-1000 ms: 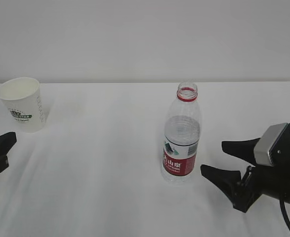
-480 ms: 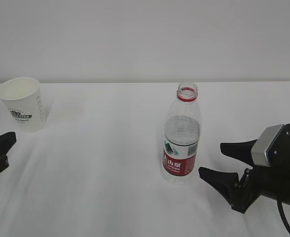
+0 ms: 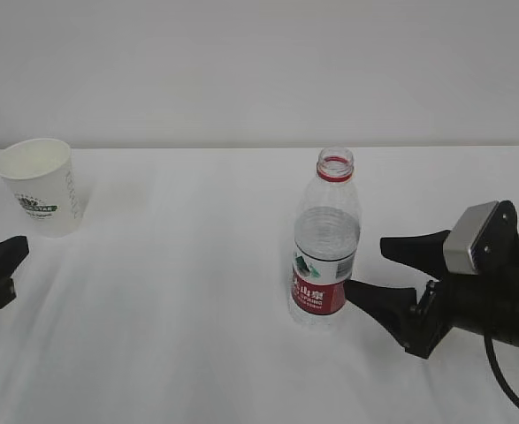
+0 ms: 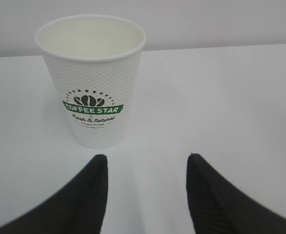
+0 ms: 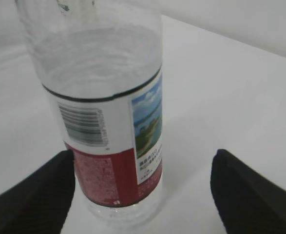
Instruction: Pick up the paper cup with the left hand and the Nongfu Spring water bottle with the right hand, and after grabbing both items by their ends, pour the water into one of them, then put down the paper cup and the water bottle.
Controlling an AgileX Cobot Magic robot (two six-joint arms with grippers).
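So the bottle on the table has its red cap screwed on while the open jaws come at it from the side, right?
Not quite. The bottle has no cap: the exterior view shows an open mouth with only a red ring around the neck. The rest holds: it stands on the table, and the right gripper is at its side, jaws open.

Right tool [image 3: 385, 269] spread wide and low, left tool [image 4: 143, 168] parted

I see a plain white table [image 3: 197, 291] and a bare pale wall [image 3: 241, 71] behind it.
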